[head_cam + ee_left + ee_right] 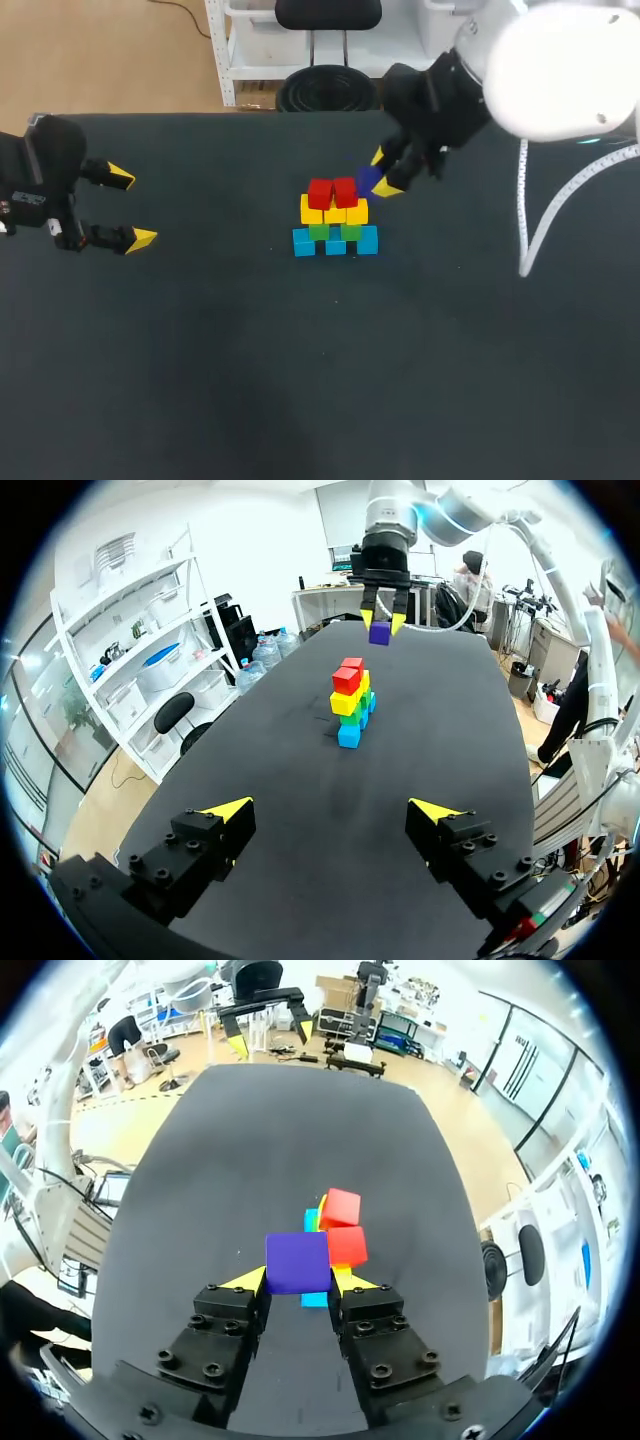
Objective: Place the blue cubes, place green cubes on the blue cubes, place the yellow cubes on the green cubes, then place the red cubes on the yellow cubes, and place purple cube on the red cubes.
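Done: small blue cubes [335, 243], green cubes [335, 231], yellow cubes [334, 212] and red cubes [332, 191] are stacked mid-bench.
To do: purple cube [368, 180] goes on the red cubes.
Right gripper [383, 172]: closed on the purple cube, just right of the stack's top.
Left gripper [131, 207]: open, holding nothing, well apart at left.
Room: the stack sits well inside the black bench [300, 380] edges.

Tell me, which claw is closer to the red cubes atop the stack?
Right: the right claw, shut on the purple cube, hangs just beside the red cubes; the left claw sits open, far off.

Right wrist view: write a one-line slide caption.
Right gripper holds a purple cube near the red cubes topping the stack.
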{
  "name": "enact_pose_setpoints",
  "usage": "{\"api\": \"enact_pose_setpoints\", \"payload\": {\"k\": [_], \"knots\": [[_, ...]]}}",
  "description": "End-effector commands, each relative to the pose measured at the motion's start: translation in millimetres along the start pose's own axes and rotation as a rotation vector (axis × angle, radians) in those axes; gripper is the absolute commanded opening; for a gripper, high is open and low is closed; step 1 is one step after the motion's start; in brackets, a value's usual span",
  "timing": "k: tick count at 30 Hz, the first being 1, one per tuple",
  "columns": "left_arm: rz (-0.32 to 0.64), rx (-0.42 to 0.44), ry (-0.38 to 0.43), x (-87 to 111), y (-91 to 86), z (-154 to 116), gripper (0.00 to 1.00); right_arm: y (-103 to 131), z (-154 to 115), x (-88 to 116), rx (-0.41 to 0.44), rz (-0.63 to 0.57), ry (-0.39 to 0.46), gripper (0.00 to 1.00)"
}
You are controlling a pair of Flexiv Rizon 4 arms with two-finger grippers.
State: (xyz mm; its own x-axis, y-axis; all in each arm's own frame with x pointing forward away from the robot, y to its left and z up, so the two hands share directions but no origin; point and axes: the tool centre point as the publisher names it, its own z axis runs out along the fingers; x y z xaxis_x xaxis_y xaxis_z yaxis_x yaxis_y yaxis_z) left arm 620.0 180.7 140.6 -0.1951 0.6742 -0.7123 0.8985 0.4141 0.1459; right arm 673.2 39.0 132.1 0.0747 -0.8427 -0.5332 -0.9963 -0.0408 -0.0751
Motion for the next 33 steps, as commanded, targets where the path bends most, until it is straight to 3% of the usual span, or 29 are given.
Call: {"api": "enact_pose_setpoints", "payload": {"k": [1,12,33], "knots": [[0.003,-0.002,-0.008,1.8,-0.1,0.1,1.00,-8.8,4.4,-7.0,-0.003,-0.004,0.005,0.00],[0.003,-0.002,-0.008,1.8,-0.1,0.1,1.00,-29.3,14.3,-15.5,0.004,0.041,0.005,0.00],[0.003,-0.002,-0.008,1.8,-0.1,0.1,1.00,-35.7,32.4,-24.0,-0.028,0.066,0.012,0.00]]}}
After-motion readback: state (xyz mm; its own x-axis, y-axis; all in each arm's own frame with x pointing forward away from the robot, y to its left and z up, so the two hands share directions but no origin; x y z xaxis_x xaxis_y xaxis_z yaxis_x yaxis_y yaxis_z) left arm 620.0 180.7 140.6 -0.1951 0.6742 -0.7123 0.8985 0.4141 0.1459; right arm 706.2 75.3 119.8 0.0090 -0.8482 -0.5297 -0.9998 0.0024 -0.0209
